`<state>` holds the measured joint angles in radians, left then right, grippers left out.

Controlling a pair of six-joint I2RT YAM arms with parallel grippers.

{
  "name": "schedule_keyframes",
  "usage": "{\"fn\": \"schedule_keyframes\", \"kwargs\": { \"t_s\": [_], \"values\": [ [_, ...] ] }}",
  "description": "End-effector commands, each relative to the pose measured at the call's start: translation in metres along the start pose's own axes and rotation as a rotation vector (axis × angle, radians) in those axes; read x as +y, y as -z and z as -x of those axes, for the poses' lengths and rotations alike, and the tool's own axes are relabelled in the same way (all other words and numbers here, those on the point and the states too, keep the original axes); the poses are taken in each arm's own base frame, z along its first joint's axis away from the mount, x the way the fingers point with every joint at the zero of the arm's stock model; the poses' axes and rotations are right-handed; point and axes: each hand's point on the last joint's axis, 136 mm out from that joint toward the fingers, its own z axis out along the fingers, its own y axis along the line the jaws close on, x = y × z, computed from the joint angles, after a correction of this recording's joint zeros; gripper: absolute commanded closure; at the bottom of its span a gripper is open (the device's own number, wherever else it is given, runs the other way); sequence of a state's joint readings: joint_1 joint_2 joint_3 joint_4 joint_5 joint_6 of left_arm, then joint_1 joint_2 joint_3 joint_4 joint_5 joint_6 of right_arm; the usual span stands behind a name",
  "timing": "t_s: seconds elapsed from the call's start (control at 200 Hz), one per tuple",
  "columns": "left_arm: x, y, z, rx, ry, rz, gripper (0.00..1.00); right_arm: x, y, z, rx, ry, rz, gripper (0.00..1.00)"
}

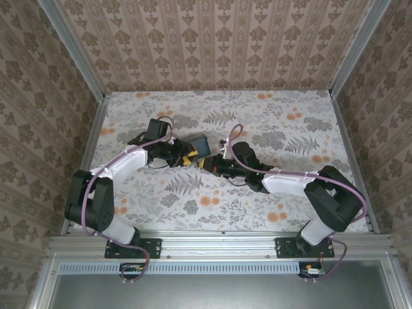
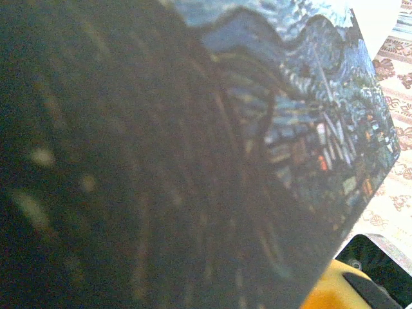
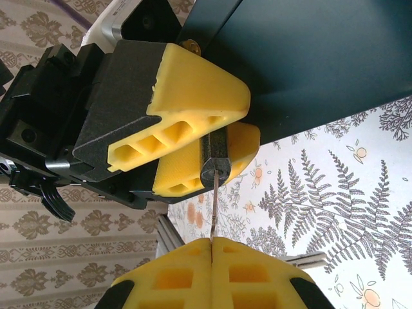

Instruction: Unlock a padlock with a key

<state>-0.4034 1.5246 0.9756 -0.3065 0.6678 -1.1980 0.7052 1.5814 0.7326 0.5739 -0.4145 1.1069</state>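
Note:
In the right wrist view, the small dark padlock (image 3: 215,151) sits pinched between the yellow fingers (image 3: 193,96) of my left gripper (image 3: 206,138), keyhole end facing the camera. The thin metal key (image 3: 211,209) runs straight from that keyhole down into my right gripper (image 3: 211,241), whose yellow pads are shut flat on it. From above, the left gripper (image 1: 182,157) and right gripper (image 1: 207,163) meet tip to tip at mid-table. One yellow fingertip (image 2: 331,290) shows at the bottom right of the left wrist view.
A dark blue box (image 1: 199,144) with a painted night-sky print (image 2: 302,109) lies right behind the left gripper and the padlock (image 3: 309,58). The floral table top (image 1: 257,122) is edged by metal rails (image 1: 90,148) on the left, front and right.

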Motion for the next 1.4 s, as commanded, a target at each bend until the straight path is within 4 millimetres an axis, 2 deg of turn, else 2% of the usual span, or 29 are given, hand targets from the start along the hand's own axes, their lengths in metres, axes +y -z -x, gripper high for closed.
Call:
{"fn": "schedule_keyframes", "kwargs": {
  "t_s": [0.0,0.18,0.38,0.635,0.715,0.79,0.87,0.965,1.075,1.135,1.205,1.315,1.395],
  "values": [
    [-0.016,0.011,-0.008,0.009,-0.038,-0.054,1.0,0.015,-0.006,0.011,-0.031,0.006,0.048,0.96],
    [-0.016,0.011,-0.008,0.009,-0.03,-0.061,1.0,0.011,-0.007,0.01,-0.031,-0.003,0.038,0.92],
    [-0.018,0.011,-0.011,0.013,-0.032,-0.064,1.0,0.015,-0.008,0.014,-0.039,0.0,0.052,0.92],
    [-0.018,0.011,-0.011,0.013,-0.025,-0.069,1.0,0.017,-0.011,0.016,-0.04,-0.01,0.062,0.86],
    [-0.019,0.012,-0.011,0.011,-0.026,-0.072,1.0,0.017,-0.011,0.017,-0.042,-0.009,0.061,0.86],
    [-0.02,0.011,-0.011,0.012,-0.026,-0.073,1.0,0.019,-0.012,0.017,-0.037,-0.008,0.069,0.93],
    [-0.017,0.012,-0.009,0.006,-0.026,-0.064,1.0,0.019,-0.008,0.018,-0.037,-0.008,0.069,0.93],
    [-0.002,0.017,-0.003,-0.016,-0.08,0.028,1.0,0.006,0.006,0.015,-0.024,0.001,0.01,0.9],
    [0.024,0.019,0.019,-0.089,-0.17,0.165,1.0,-0.025,0.026,-0.006,0.054,0.076,-0.152,0.84],
    [0.029,0.016,0.028,-0.118,-0.196,0.192,1.0,-0.04,0.035,-0.014,0.077,0.085,-0.198,0.83],
    [0.031,0.01,0.036,-0.147,-0.196,0.191,1.0,-0.048,0.042,-0.019,0.086,0.086,-0.22,0.81],
    [0.036,0.002,0.055,-0.212,-0.213,0.219,1.0,-0.049,0.041,-0.027,0.136,0.145,-0.234,0.76],
    [0.035,-0.01,0.069,-0.24,-0.218,0.193,1.0,-0.063,0.033,-0.032,0.164,0.2,-0.279,0.69]
  ]
}}
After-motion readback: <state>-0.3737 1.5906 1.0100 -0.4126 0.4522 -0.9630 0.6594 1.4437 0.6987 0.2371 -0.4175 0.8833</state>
